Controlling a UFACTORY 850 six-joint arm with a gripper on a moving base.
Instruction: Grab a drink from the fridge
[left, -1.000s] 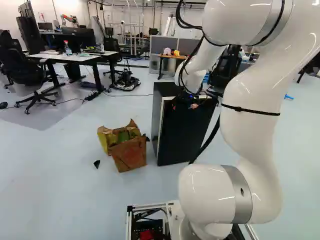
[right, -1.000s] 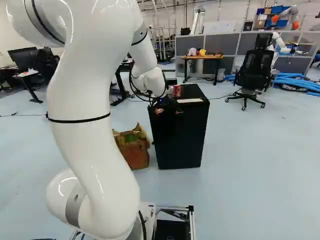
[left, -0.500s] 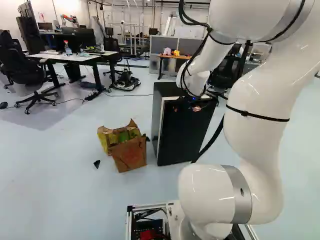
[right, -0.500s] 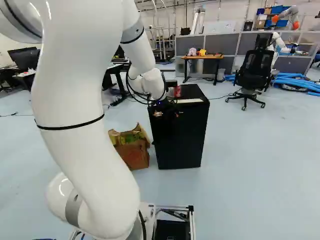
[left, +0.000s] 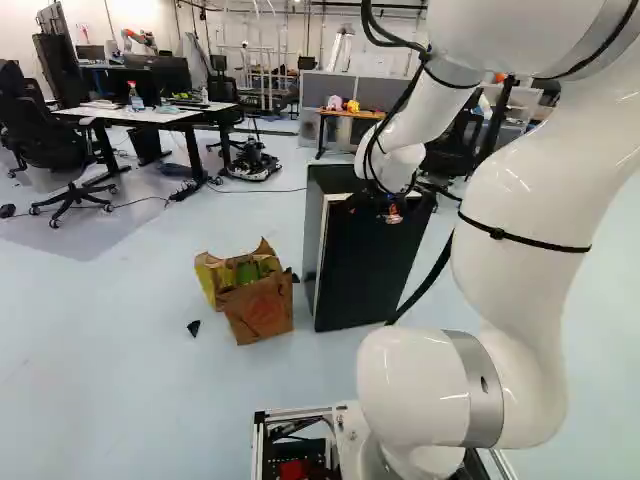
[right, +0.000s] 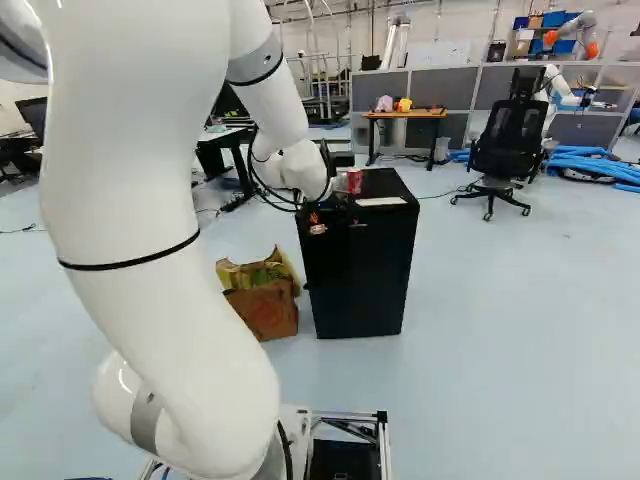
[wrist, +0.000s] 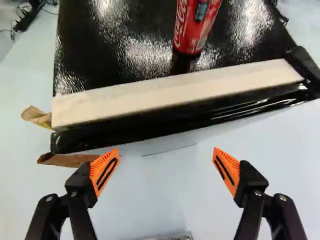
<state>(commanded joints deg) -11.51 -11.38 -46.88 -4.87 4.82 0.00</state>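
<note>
The gripper (left: 392, 212) is at the upper front of the black fridge (left: 370, 265) in the left base view. In the right base view it hangs by the fridge's upper left front. Seen from the wrist, the gripper (wrist: 165, 172) is open with its orange pads wide apart and nothing between them. Ahead of it lie the fridge's front top edge and a pale strip (wrist: 175, 92) along the glossy black top (wrist: 115, 55). A red drink can (wrist: 194, 27) stands on that top, beyond the strip. The fridge door looks shut; its inside is hidden.
A brown paper bag (left: 258, 300) stands on the floor left of the fridge, with a small black piece (left: 194, 328) nearby. Farther back are an office chair (right: 508, 140), a wooden table (right: 405, 114), blue tubes (right: 590, 165) and another robot (right: 562, 88).
The arm's upper links have swung right in the left base view and left in the right base view. Its wrist and gripper have shifted and turned slightly at the fridge front. The base has stayed put.
</note>
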